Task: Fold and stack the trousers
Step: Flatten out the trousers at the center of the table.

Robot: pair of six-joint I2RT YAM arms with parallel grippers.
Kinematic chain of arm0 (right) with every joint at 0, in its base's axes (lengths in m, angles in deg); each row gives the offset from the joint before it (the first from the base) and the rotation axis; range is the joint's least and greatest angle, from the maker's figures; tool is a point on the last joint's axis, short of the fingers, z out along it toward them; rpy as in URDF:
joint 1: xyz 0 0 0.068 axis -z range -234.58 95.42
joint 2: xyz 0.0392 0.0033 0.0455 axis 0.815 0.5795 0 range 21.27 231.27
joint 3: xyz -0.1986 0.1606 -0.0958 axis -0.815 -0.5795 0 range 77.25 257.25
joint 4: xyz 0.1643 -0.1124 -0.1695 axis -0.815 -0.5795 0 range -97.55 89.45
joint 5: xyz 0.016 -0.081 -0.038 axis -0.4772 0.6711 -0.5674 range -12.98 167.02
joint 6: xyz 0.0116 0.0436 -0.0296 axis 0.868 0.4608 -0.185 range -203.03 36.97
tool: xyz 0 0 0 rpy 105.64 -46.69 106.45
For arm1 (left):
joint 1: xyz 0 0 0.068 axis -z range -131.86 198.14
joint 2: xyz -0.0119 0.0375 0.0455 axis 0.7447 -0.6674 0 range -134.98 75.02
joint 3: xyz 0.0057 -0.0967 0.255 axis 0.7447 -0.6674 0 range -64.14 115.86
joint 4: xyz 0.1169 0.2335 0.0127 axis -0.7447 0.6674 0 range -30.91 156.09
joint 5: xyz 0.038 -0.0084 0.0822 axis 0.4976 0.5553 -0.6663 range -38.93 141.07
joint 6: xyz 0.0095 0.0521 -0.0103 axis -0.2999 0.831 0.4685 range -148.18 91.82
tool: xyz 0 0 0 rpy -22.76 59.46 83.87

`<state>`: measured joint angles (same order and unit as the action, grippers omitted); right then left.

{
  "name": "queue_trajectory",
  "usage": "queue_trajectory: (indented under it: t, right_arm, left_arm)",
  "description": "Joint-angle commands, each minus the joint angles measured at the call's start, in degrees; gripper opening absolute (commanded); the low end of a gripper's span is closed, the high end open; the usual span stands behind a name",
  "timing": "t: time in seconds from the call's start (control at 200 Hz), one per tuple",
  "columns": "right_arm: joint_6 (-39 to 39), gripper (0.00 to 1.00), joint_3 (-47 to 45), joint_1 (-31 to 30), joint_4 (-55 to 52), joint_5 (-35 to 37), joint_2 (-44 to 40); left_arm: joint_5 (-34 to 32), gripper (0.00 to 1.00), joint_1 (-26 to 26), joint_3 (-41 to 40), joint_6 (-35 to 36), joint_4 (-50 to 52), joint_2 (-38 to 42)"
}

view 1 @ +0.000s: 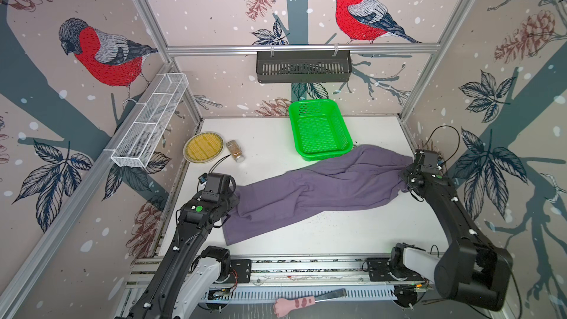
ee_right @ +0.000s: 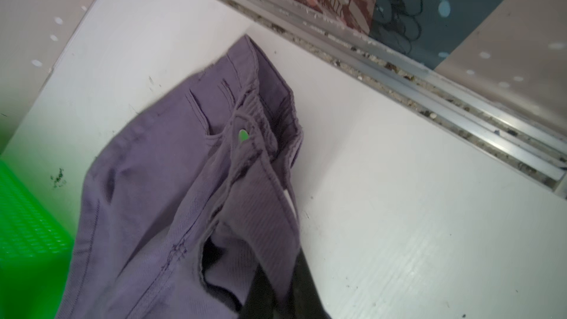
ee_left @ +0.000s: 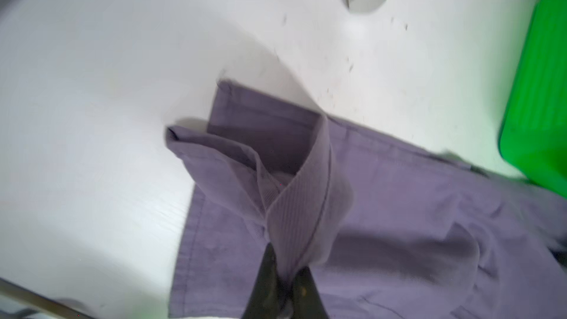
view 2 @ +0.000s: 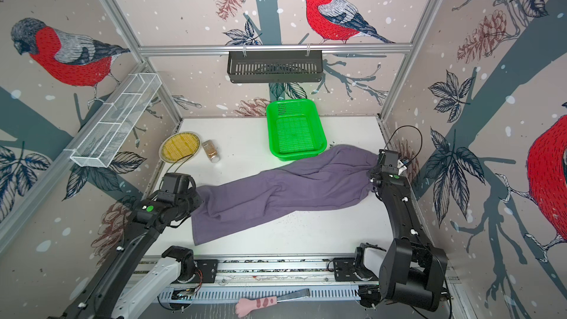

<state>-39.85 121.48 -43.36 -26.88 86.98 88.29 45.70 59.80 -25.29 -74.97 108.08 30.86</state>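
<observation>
The purple-grey trousers lie stretched slantwise across the white table, wrinkled along their length. My left gripper is at their left end, shut on a raised fold of leg hem; the cloth lifts into the black fingers. My right gripper is at the right end by the side wall, shut on the waistband. The waistband end, with pocket slit and belt loops, is lifted off the table there. In both top views the arms' wrists hide the fingertips.
A green basket touches the trousers' far edge. A yellow plate and a lying spice jar sit at the back left. A white wire rack and a black shelf basket hang on the walls. A pink-handled tool lies before the front rail.
</observation>
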Motion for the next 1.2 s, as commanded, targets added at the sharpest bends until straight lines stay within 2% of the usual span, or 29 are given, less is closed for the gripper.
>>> queue_trajectory:
  t: [0.0, 0.145, 0.23, 0.505, 0.665, 0.835, 1.001, 1.081, 1.196]
  right_arm:
    - [-1.09, 0.06, -1.60, -1.42, 2.01, -2.59, 1.01]
    - [-1.21, 0.06, -2.96, -3.35, 2.56, -0.19, 2.57]
    - [-0.74, 0.06, -3.53, -3.57, 2.72, 2.20, 2.67]
    - [1.23, 0.06, -1.46, -4.21, 1.28, 8.88, 0.96]
    - [0.94, 0.06, -0.67, -4.63, 1.65, 8.19, 1.29]
    - [1.62, 0.05, -2.34, -5.75, 2.46, 7.26, 1.36]
    - [2.40, 0.05, -3.00, -8.32, 2.13, 6.66, 1.05]
    - [3.35, 0.05, -3.39, -9.87, 1.46, 6.90, 0.45]
    - [4.11, 0.05, -3.91, -10.25, 1.06, 7.21, -1.55]
  left_arm:
    - [10.66, 0.00, -0.14, -3.61, -2.17, -9.39, -0.64]
    - [10.24, 0.00, -0.15, -7.65, -1.86, -11.42, -2.40]
    - [7.73, 0.00, -0.15, -9.81, -2.32, -12.00, -2.69]
    - [7.29, 0.00, -0.15, -11.28, -3.52, -16.57, -6.08]
    - [0.47, 0.00, -0.23, -8.95, -1.91, -17.28, -8.62]
    - [-1.13, 0.00, -0.41, -10.74, -4.52, -18.92, -13.73]
    - [-4.55, 0.00, -0.83, -10.14, -2.86, -19.46, -17.10]
    - [-5.88, 0.00, -2.51, -9.59, -1.63, -19.43, -18.90]
    - [-4.41, 0.00, -6.62, -10.15, 0.38, -21.96, -19.63]
